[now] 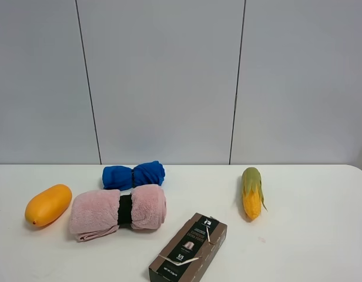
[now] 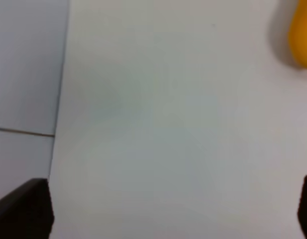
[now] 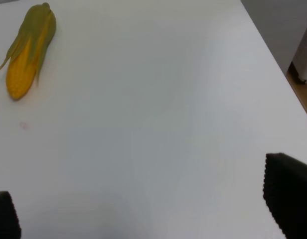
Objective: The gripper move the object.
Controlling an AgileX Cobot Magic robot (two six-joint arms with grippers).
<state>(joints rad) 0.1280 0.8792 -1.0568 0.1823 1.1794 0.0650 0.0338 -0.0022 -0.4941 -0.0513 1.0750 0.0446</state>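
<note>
The object, a glossy orange-yellow mango [image 1: 48, 204], lies on the white table [image 1: 310, 235] at the far left. A sliver of it shows at the edge of the left wrist view [image 2: 302, 35]. My left gripper [image 2: 171, 201] is open and empty over bare table, apart from the mango. Only its two black fingertips [image 2: 24, 209] show. My right gripper [image 3: 143, 199] is open and empty over bare table, with its black fingertips [image 3: 288, 199] wide apart. Neither arm shows in the exterior high view.
A yellow corn cob with green husk [image 1: 251, 192] lies at the right, also in the right wrist view [image 3: 29, 47]. A blue towel roll [image 1: 133, 175], a pink towel roll [image 1: 117, 211] and a dark box [image 1: 188, 247] lie mid-table. The table's right edge [image 3: 273, 55] is near.
</note>
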